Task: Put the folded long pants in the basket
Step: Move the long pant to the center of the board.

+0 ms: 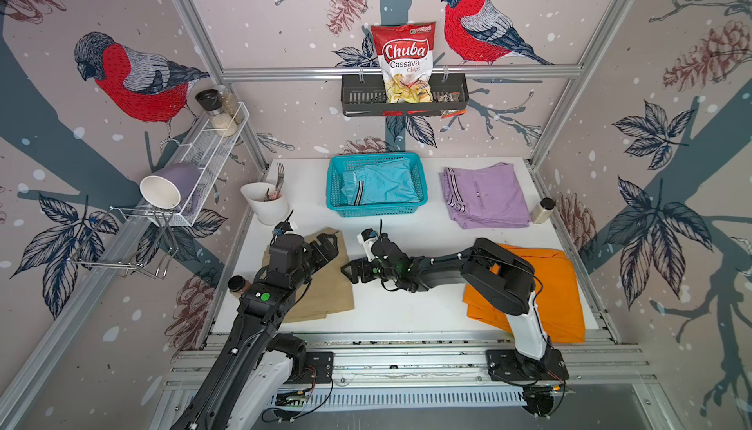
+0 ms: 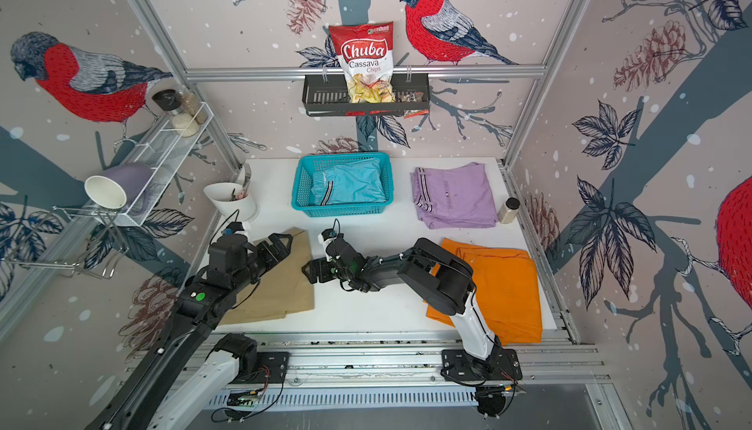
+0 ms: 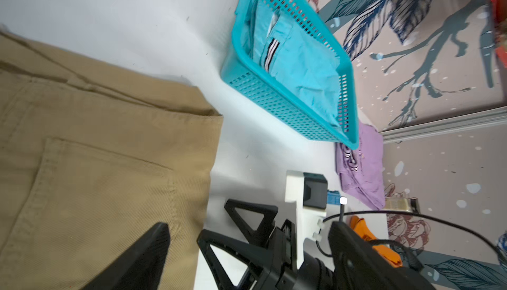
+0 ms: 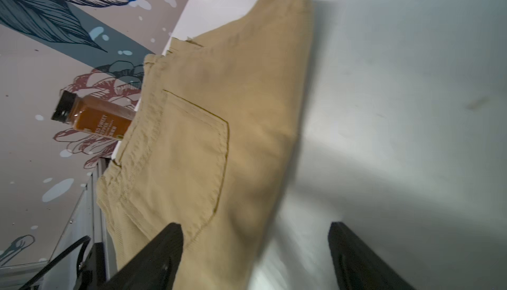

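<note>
Already one pair is laid in the basket (image 1: 376, 210); the khaki pants (image 1: 329, 289) seem to be next.
The sky-blue pants (image 1: 386, 186) are seen inside it, at upper centre of a top view; the khaki pants lie at lower left, the lilac pants (image 1: 484, 198) at upper right, the orange pants (image 1: 565, 297) at lower right. The left gripper (image 1: 329, 245) and the right gripper (image 1: 350, 272) are held wide and empty at the khaki edge, probably so that the broad cloth is lifted at two places.

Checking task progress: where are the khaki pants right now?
In both top views the khaki pants lie flat at the near left of the table, below the left gripper, with the right gripper beside their right edge and the teal basket farther back.
</note>
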Robot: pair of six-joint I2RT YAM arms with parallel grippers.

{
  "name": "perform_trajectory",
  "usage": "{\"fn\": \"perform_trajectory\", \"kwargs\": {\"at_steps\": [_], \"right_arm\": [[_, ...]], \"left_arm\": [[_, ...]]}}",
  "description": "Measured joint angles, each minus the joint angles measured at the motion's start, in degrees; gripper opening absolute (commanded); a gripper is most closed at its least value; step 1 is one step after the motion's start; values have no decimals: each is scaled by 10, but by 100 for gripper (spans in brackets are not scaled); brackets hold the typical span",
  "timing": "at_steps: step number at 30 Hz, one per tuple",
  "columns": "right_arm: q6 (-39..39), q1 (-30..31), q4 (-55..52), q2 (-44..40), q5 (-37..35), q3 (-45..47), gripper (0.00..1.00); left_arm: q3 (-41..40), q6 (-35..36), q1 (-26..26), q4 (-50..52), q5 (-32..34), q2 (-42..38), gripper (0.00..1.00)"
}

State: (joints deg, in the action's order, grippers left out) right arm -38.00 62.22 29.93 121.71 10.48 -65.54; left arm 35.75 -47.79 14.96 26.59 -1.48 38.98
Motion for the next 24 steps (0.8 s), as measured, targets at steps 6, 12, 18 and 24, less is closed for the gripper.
{"fn": "perform_trajectory", "kwargs": {"at_steps": [6,12,18,24], "right_arm": [[-19,3,6,31,19,-22,0],[-39,-14,28,-22,32,69,0],[-41,-73,61,-159,19,243,0],[-25,-142,75,-264,32,373,0]], "left_arm": [[0,-2,0,5,4,5,95],[-5,3,0,4,-16,28,90],[-11,29,0,-11,-64,30,90],[-57,35,1,-37,-104,31,91]]}}
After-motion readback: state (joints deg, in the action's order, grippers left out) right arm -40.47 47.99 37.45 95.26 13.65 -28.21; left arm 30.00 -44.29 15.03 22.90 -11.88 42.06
